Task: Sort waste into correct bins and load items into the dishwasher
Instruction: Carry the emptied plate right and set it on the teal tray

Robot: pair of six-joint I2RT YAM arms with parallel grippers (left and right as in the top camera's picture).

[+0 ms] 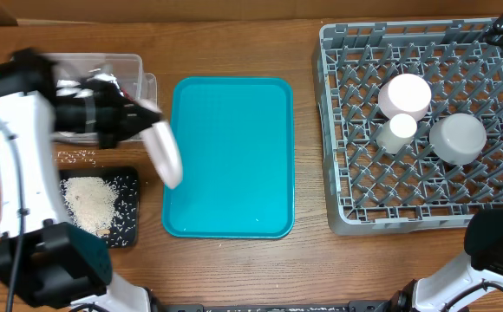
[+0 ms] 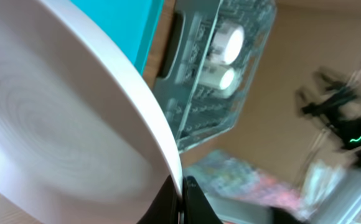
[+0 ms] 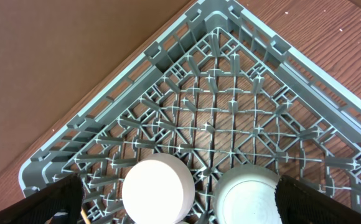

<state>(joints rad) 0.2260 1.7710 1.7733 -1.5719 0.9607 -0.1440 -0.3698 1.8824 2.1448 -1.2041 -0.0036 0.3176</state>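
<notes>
My left gripper (image 1: pixel 145 119) is shut on the rim of the large pale plate (image 1: pixel 165 154). The plate hangs tilted on edge over the left edge of the teal tray (image 1: pixel 234 156). In the left wrist view the plate (image 2: pixel 62 118) fills the left side, its rim pinched between the black fingers (image 2: pixel 196 205). The grey dish rack (image 1: pixel 338 217) at right holds an upturned pale bowl (image 1: pixel 405 95), a small white cup (image 1: pixel 399 132) and a greyish bowl (image 1: pixel 458 139). My right gripper (image 3: pixel 180 186) stands open above the rack (image 3: pixel 106 112), over the pale bowl (image 3: pixel 159 190) and greyish bowl (image 3: pixel 246 199).
A clear tub (image 1: pixel 130 65) sits at the back left, partly behind my left arm. The black tray (image 1: pixel 126 186) at front left holds rice-like crumbs (image 1: pixel 89 201). A few more crumbs (image 1: pixel 76 156) lie on the wood between them.
</notes>
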